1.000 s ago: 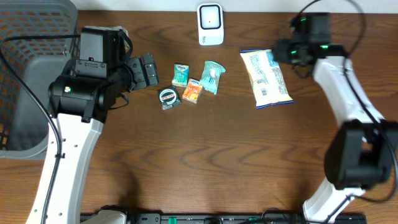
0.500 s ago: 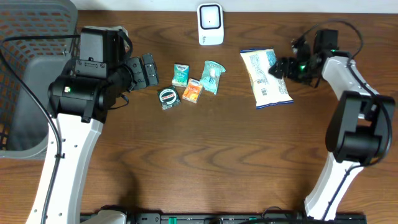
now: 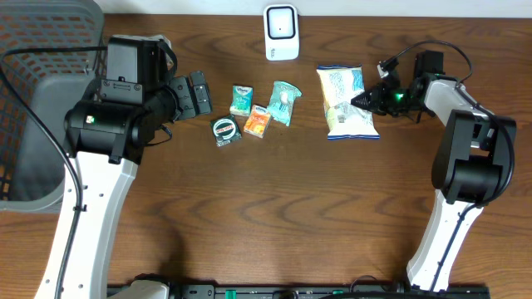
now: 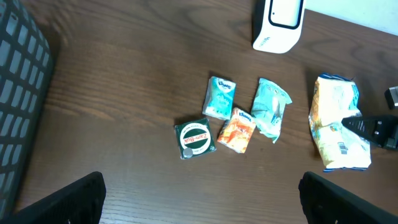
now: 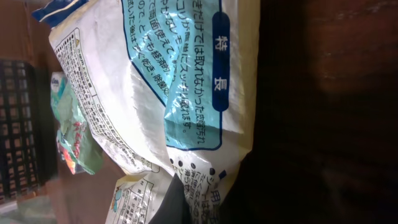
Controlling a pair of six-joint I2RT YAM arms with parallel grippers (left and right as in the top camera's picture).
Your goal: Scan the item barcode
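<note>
The bag of cleaning wipes lay on the tabletop near its far edge, right of centre. The scanner (image 3: 281,32) stood upright at the far edge, to the bag's left.

Overhead view: the right gripper (image 3: 364,100) met the middle of the bag's right-hand side, with its arm low over the tabletop. The jaws were clenched on that edge of the bag, which was creased across its middle. The left gripper (image 3: 198,93) hung above the left half of the tabletop, released and holding nothing. A mesh basket (image 3: 33,75) occupied the far left corner.

Left wrist view: this camera resolved four small items grouped between the grippers, which the overhead view showed less sharply. They were a tissue packet (image 4: 219,98), an orange packet (image 4: 236,130), a teal pouch (image 4: 270,112) and a square green packet (image 4: 196,138). The orange packet touched the teal pouch, and the green packet lay just beside the orange packet. The dark right-hand fingers (image 4: 373,127) entered from the frame's right edge and touched the bag at its crease.

Right wrist view: only this camera showed the bag's printed panel at close range, with blue blocks and small dark text. One dark finger overlapped the bag's lower edge. A small barcode could be distinguished on the bag in the left wrist view.
</note>
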